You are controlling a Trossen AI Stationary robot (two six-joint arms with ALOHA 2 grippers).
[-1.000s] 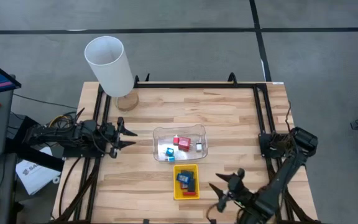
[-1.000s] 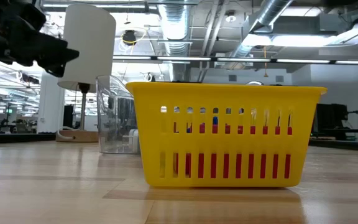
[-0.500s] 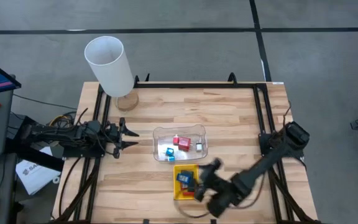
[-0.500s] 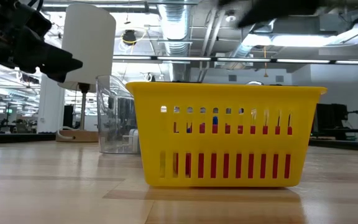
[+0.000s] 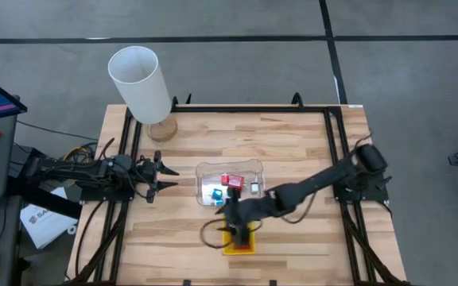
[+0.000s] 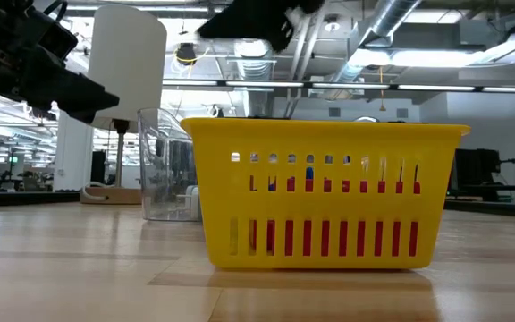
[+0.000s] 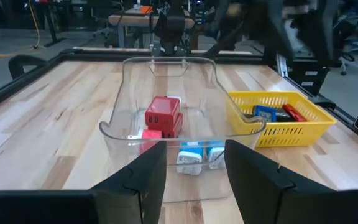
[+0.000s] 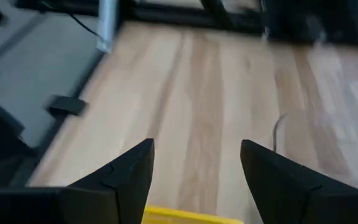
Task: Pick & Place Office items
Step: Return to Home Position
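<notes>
From my console, the red blocks (image 7: 163, 116) and the blue-and-white bits (image 7: 194, 155) lay in the clear tray (image 7: 166, 65) near the middle of the table (image 5: 293, 143). Just beside that tray, the yellow bin (image 7: 291, 130) held a blue piece (image 7: 265, 113), a black piece (image 7: 279, 116) and a red piece (image 7: 293, 112). The right gripper (image 8: 196, 146) hung over the yellow bin with its arm stretched across the table. Its fingers were spread wide, with nothing between them. The left gripper (image 5: 169, 177) sat at the table's left edge, pointing at the clear tray, fingers parted and empty. The tall white cylinder (image 5: 140, 82) stood at the far left corner.
</notes>
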